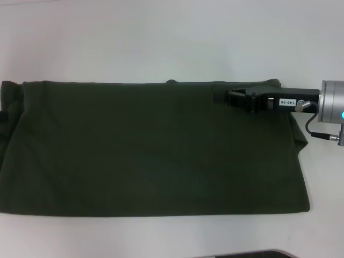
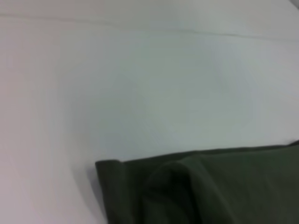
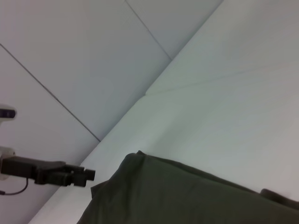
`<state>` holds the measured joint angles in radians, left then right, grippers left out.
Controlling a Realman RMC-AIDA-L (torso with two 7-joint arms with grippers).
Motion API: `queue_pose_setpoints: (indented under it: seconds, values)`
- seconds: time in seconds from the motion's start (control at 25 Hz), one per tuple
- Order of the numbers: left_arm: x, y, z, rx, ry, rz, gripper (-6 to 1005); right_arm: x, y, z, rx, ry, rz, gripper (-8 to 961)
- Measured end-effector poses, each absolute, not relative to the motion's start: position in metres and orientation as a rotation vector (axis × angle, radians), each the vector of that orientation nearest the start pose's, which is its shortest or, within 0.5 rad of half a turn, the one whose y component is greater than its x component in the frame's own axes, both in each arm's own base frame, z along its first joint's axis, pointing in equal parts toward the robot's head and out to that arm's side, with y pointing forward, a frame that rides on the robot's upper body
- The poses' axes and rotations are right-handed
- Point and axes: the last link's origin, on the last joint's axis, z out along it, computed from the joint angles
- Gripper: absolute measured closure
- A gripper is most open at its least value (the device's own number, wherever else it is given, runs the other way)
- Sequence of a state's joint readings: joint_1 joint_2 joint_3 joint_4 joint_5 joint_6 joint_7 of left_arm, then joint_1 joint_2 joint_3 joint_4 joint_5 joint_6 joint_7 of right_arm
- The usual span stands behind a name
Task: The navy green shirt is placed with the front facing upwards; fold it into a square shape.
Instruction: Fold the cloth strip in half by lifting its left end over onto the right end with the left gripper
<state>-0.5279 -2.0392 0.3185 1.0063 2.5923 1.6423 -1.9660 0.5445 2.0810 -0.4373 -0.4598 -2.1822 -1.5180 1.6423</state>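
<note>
Only one piece of writing is seen. A small white sticker (image 1: 288, 102) on the right gripper's black body carries dark digits that seem to read 140-08. The shirt's upper face is plain, and no label or lettering can be read on it.

The left gripper (image 3: 91, 175) is caught in the right wrist view, and its tip shows at the left edge of the head view. It is held level against the background past the table's edge and close to the shirt. Whether it is released or clenched cannot be told.

The shirt (image 1: 156, 148) is spread on the white table (image 1: 161, 43) as a wide, dark olive band. At its left end a narrow strip of cloth is turned over along the side. The middle lies smooth and flat, with a small bump on the far edge. Its right end lies under the right gripper's black body and runs back toward the near side from there.

The right gripper (image 1: 217, 98) is stretched in level from the right, pointing left, over the shirt's far right corner. A fold of cloth is raised just beyond its body. Whether it is released, clenched or holding cloth cannot be told. Behind the black body comes a silver wrist (image 1: 332, 102) with a blue light (image 1: 342, 115), and a thin cable (image 1: 317, 131) is looped below it.
</note>
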Motion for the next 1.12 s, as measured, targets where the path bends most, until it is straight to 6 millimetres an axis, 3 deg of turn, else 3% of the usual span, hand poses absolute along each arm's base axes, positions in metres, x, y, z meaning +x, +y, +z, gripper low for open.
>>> queue_pose_setpoints:
  seconds: [0.4,0.6,1.12]
  values:
    - [-0.342,0.314,0.094,-2.302,-1.384,-0.157,233,0.293,0.313,-0.022,-2.515,1.309,0.808,874]
    - [-0.345,0.311,0.09,-2.304,-1.408,-0.13,104,0.294,0.313,-0.022,-2.513,1.314,0.81,873]
    - [-0.353,0.312,0.079,-2.278,-1.444,-0.099,105,0.297,0.31,-0.021,-2.506,1.325,0.808,875]
